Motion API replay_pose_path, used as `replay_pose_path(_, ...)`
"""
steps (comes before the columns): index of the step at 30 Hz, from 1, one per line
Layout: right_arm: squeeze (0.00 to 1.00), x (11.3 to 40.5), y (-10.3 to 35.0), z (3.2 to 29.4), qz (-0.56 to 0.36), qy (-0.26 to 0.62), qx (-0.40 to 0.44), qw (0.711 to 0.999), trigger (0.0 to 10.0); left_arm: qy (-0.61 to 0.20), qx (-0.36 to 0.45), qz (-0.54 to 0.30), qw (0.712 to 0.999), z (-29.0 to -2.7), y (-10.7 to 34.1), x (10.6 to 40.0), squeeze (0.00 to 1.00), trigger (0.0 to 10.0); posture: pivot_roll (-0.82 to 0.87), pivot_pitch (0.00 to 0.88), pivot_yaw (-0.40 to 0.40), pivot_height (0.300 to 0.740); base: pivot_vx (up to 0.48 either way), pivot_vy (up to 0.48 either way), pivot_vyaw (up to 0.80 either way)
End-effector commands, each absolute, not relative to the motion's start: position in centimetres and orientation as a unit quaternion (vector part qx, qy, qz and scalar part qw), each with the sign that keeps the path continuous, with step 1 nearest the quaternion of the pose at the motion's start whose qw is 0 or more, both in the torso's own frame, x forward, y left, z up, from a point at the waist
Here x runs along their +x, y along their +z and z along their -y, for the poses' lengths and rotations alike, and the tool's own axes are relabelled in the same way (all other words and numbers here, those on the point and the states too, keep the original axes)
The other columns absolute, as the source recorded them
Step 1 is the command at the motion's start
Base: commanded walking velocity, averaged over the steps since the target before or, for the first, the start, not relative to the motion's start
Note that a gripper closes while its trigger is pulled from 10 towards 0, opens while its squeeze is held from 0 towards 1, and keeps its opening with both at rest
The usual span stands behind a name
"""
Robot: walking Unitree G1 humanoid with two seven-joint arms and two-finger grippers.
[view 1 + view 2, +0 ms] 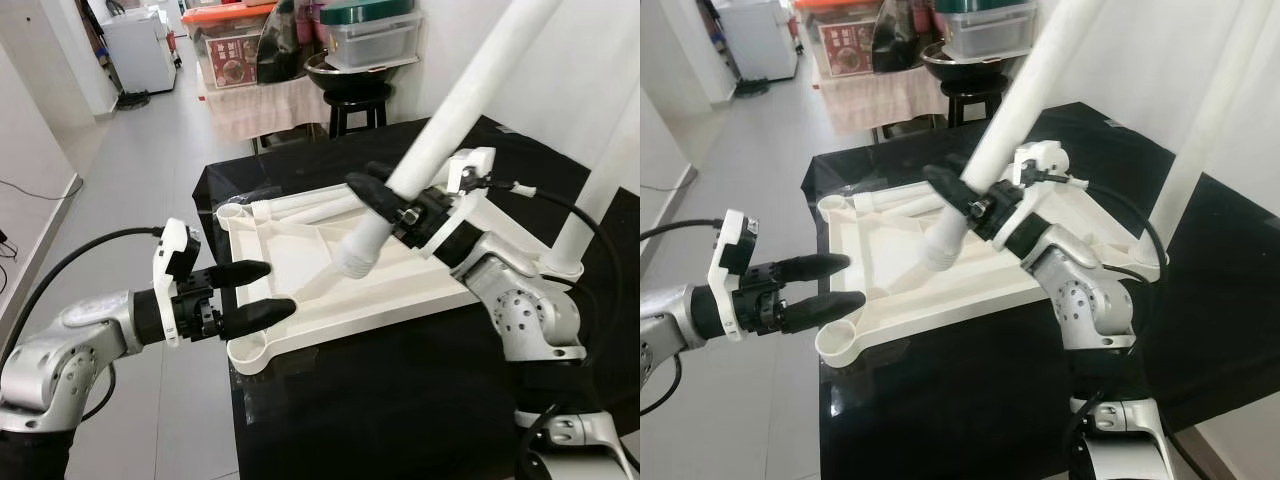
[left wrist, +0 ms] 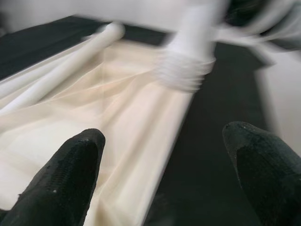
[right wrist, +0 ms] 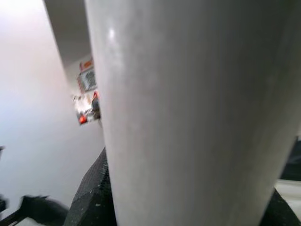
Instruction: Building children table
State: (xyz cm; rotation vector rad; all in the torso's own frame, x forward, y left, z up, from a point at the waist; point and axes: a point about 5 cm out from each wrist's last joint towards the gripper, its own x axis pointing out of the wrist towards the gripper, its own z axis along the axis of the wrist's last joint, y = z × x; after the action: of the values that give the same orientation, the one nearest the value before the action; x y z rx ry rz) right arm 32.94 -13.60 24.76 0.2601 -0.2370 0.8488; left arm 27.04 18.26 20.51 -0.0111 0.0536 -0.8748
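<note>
Now the step in hand looks like fitting 1 leg (image 1: 440,130) into the upturned tabletop (image 1: 300,262), which lies at the frame's centre on the black table (image 1: 400,400). The right gripper (image 1: 392,206) is clenched around that leg, right of centre, its threaded end hanging tilted just above the tabletop's inner face. Another leg (image 1: 590,190) already stands at the right edge. The left gripper (image 1: 255,292), lower left, is spread wide and empty, its fingers (image 2: 70,174) at the tabletop's near edge, by the corner socket (image 1: 255,352). Next, probably, the threaded end must be carried to a socket, set upright and turned.
</note>
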Motion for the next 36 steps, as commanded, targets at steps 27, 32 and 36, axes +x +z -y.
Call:
replay_pose_path(27,0.0,31.9,22.1,8.7,0.091,0.512,0.017,0.854,10.0,-0.287,0.137,-0.021,0.948,-12.7,13.8,22.2,0.0,10.0,0.03,0.029,0.043,0.74,0.0,0.0,0.62)
replay_pose_path(32,0.0,32.1,21.8,9.3,0.082,0.517,0.003,0.852,10.0,-0.293,0.123,-0.027,0.948,-12.5,13.7,21.6,0.0,10.0,0.03,0.043,0.045,0.74,0.0,0.0,0.0)
replay_pose_path(36,0.0,32.0,21.5,9.6,0.068,0.562,-0.017,0.824,10.0,-0.293,0.133,-0.019,0.947,-12.1,13.8,20.6,0.0,10.0,0.04,0.071,0.051,0.74,0.0,0.0,0.0)
